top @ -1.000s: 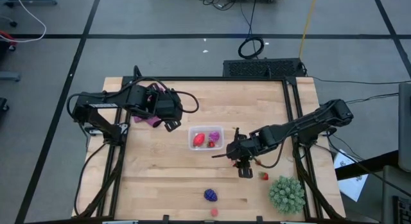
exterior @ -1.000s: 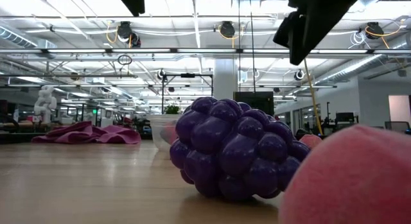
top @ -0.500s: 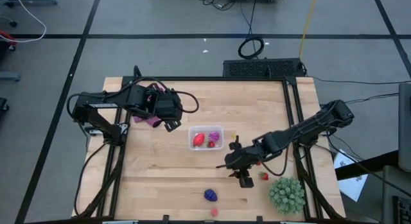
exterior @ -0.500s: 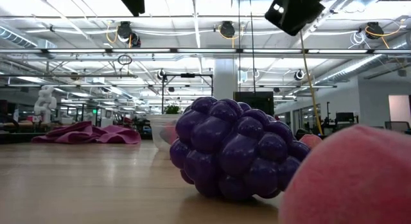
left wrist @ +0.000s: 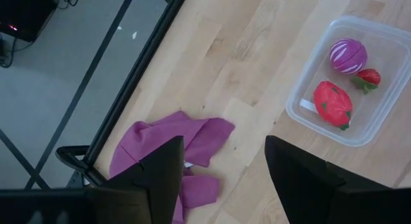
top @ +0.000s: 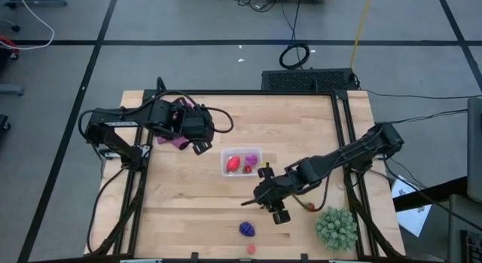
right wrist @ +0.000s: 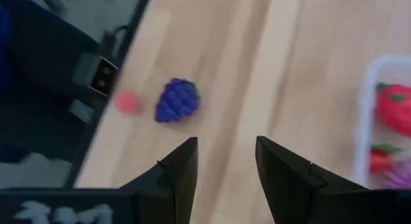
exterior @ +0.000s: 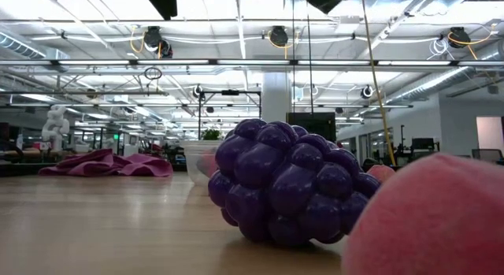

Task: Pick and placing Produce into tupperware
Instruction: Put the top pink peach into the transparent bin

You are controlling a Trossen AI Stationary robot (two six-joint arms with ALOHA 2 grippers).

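Overhead, I see the right gripper out over the table, between the tub and the grapes; its own camera shows the fingers parted with nothing between them. That camera also picks up the grapes with the pink fruit just beside, near the table edge. At table height I get only those two up close, grapes and pink fruit, touching the wood. My left wrist camera gives the tub's contents best: a red fruit, a strawberry and a magenta one. The left gripper waits beside the cloth, fingers apart and empty. Only the overhead shows the plant at the right corner and a small red fruit just beside it
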